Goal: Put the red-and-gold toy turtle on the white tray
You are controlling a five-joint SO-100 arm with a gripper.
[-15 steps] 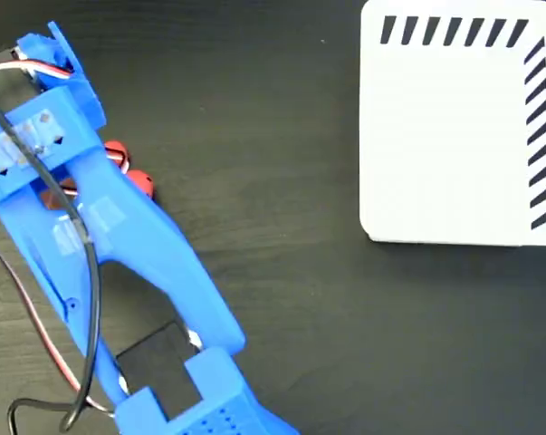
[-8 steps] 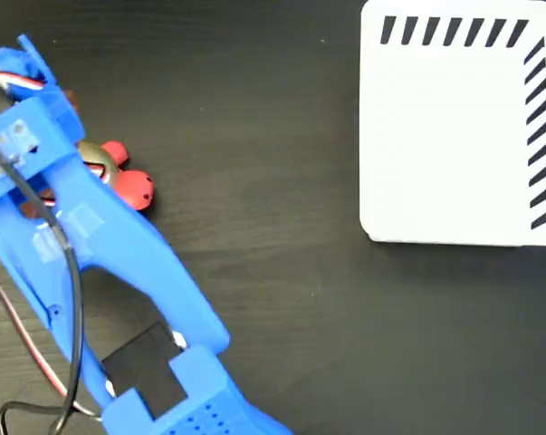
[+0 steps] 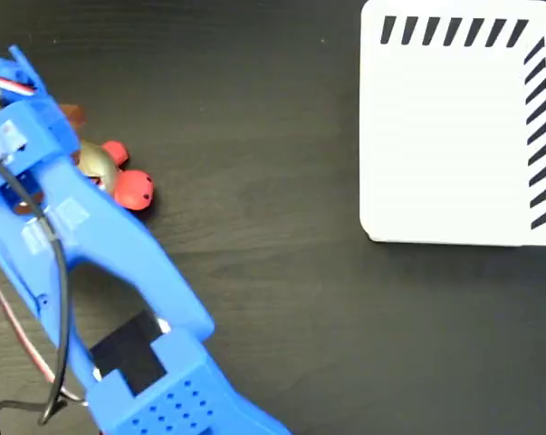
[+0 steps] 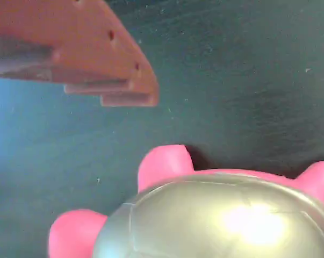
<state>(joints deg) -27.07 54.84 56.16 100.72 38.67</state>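
Note:
The red-and-gold toy turtle [image 3: 117, 174] lies on the dark table at the left of the fixed view, half covered by my blue arm; a bit of gold shell, a red foot and the red head show. In the wrist view the turtle [image 4: 221, 215] fills the bottom, shiny shell up, with pink-looking feet. My gripper [image 3: 73, 145] hangs over it, open. One orange finger [image 4: 113, 80] stands above the turtle with a gap of table between them; the other finger is out of view. The white tray [image 3: 454, 127] with black stripes lies far off at the upper right.
My blue arm [image 3: 119, 272] runs from the bottom left up to the turtle, with cables [image 3: 55, 299] along it. Bare dark wood-grain table [image 3: 273, 217] lies between the turtle and the tray.
My arm has slid left and down in the fixed view, uncovering more of the turtle's shell and head. The turtle and the tray have stayed where they were.

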